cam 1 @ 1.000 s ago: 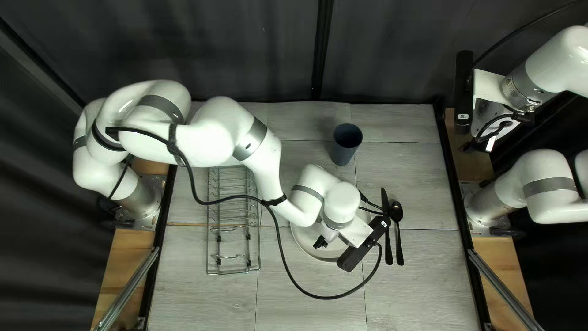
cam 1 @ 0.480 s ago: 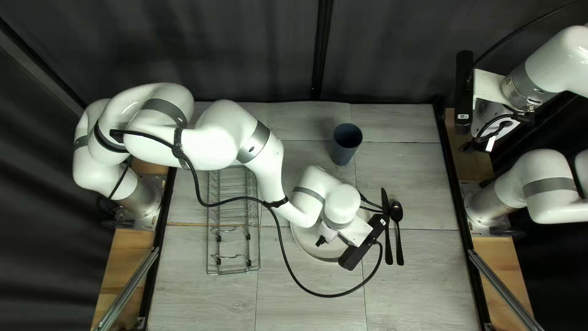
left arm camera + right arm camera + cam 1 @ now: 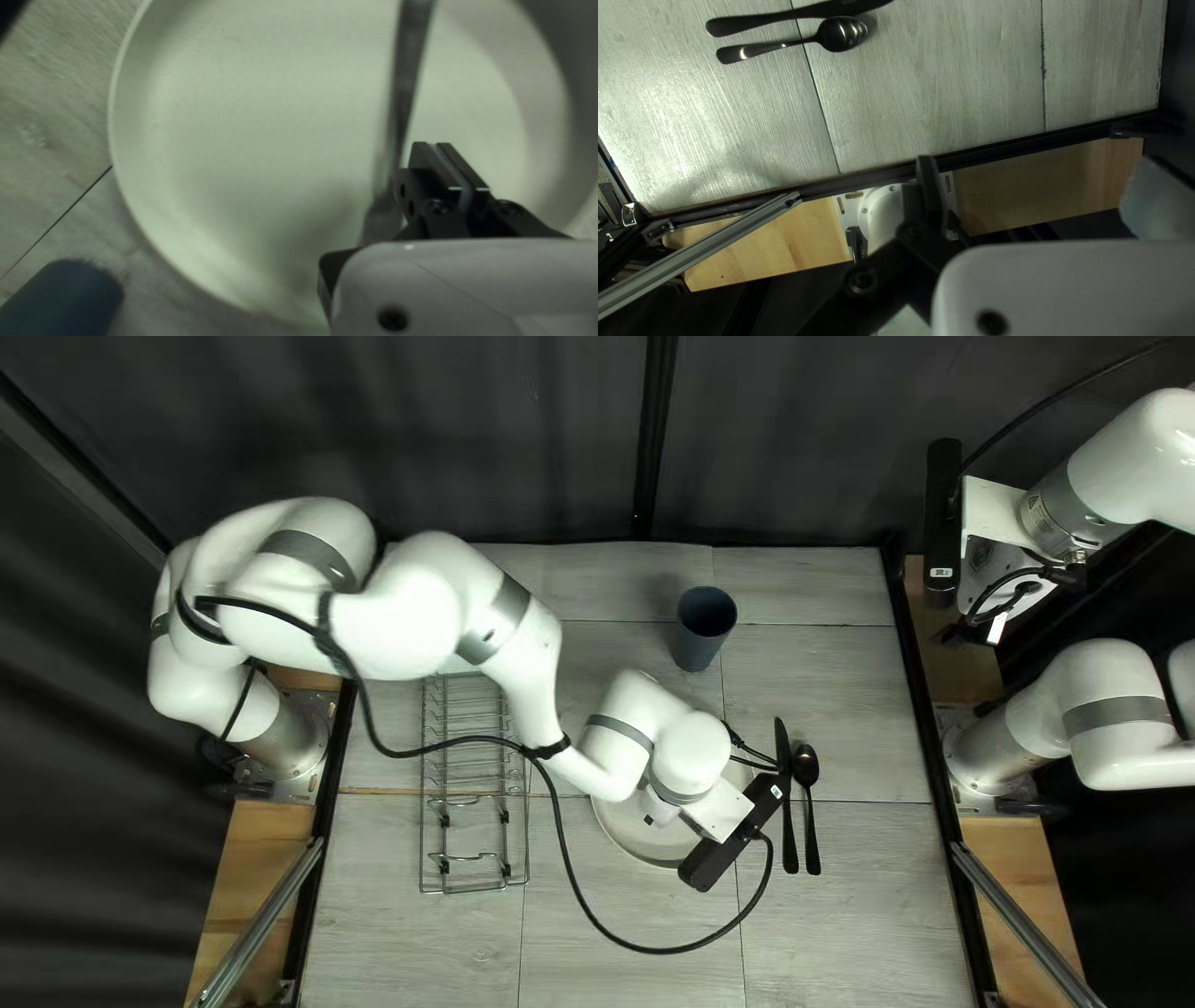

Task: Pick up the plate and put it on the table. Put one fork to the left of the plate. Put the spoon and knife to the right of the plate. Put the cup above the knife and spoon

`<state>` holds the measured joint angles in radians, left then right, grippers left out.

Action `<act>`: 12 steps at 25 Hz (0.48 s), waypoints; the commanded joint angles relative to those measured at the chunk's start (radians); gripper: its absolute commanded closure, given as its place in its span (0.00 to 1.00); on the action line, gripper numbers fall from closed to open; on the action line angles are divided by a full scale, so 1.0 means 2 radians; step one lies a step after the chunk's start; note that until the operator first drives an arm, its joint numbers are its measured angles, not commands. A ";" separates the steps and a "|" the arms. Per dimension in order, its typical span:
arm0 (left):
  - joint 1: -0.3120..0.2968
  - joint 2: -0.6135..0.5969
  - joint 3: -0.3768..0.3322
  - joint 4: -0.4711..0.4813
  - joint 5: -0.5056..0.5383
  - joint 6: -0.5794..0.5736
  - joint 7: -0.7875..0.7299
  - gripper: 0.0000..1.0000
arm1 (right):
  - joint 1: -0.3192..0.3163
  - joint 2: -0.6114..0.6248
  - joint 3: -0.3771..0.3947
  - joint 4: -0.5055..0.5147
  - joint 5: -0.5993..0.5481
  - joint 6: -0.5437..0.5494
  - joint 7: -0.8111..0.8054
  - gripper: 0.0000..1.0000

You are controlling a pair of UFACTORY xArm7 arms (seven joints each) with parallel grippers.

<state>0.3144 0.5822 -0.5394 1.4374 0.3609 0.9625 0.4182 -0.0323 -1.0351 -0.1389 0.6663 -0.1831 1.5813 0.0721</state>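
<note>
Smooth, round plate (image 3: 249, 112) on wood-grained table (image 3: 847, 933)

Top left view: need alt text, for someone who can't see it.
My left arm reaches over a pale plate on the table, partly hiding it. A dark knife and spoon lie side by side at the plate's right; a blue cup stands beyond the plate. A wire rack sits left; my right arm is at the right edge.

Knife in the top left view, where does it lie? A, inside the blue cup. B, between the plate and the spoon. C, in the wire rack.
B: the knife lies right alongside the spoon, on the side toward the plate.
</note>
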 commanded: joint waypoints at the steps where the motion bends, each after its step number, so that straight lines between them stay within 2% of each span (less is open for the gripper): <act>1: 0.012 -0.029 -0.019 -0.013 -0.018 0.013 0.028 0.00 | 0.000 0.000 0.000 0.000 0.000 0.000 0.000 0.00; 7: -0.021 0.038 0.016 0.024 0.021 -0.025 -0.008 0.00 | 0.000 0.000 0.000 0.000 0.000 0.000 0.000 0.00; 12: -0.030 0.076 0.032 0.047 0.031 -0.034 -0.019 0.00 | 0.000 0.000 0.000 0.000 0.000 0.000 0.000 0.00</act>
<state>0.2633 0.7034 -0.4903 1.5114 0.4140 0.9034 0.3914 -0.0323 -1.0351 -0.1389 0.6663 -0.1831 1.5813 0.0721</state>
